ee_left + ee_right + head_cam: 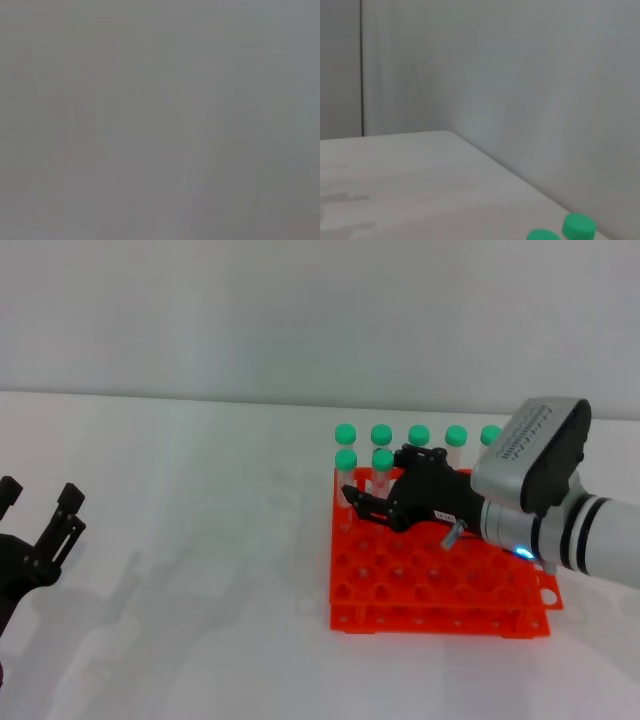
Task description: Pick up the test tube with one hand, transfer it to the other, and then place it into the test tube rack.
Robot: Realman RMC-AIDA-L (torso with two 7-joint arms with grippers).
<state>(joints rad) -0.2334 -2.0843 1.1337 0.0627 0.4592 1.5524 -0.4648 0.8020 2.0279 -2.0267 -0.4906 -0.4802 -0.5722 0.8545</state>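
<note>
**The tube could get bumped or pulled back out**

The right hand [372,502] hovers over the orange test tube rack [440,590], its fingers spread a little around the test tube [381,468] in the second row, at about 11 o'clock on the rack. The tube looks like it is standing in its hole. If the hand lifts crookedly, a finger could catch the green cap and tip the tube, or knock its neighbour [346,470]. The left hand [40,535] waits wide open at 9 o'clock on the table [200,540].
</note>
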